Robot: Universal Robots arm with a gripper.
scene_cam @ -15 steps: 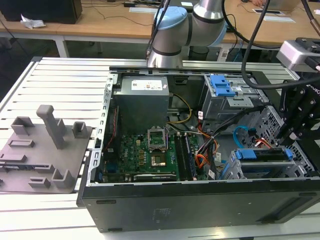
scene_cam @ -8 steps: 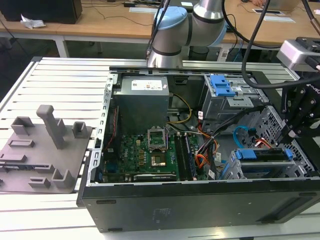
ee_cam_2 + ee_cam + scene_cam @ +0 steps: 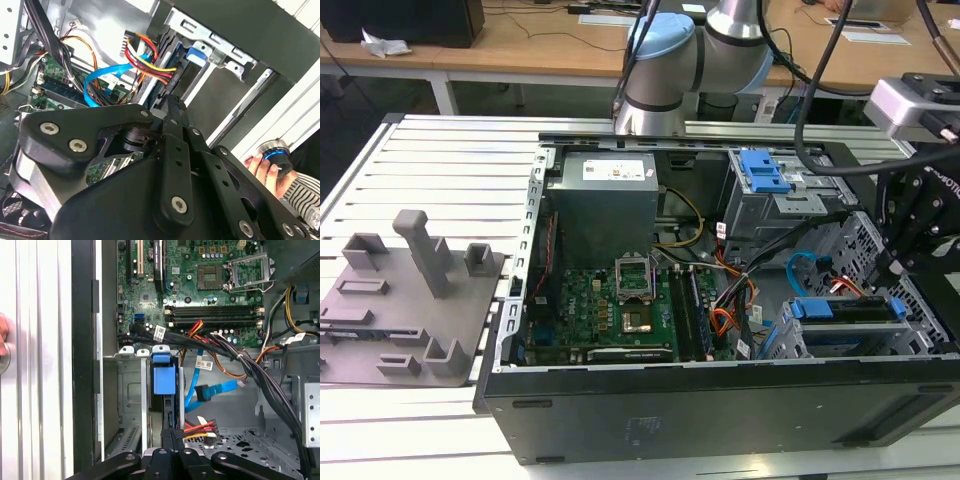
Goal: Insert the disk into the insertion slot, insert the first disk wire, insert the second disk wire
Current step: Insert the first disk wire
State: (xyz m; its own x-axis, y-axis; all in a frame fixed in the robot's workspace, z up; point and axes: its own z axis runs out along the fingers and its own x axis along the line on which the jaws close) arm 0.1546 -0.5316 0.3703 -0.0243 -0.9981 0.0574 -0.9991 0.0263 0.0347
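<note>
Claw (image 3: 172,433), pinched narrow, sits at one blue-framed disk (image 3: 164,380) lodged in one insertion slot (image 3: 129,390).

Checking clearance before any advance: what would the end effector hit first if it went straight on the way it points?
Most likely the disk: in the first wrist view the end effector points at its blue carrier, standing in the insertion slot. Depth is unclear; the coloured wires lie beside that line.

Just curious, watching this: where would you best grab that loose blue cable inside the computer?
Probably by the dark plug at its end, pinched across its flat faces, coming in through the open side of the case. The blue cable itself looks like a thin, floppy ribbon; the plug is rigid.
</note>
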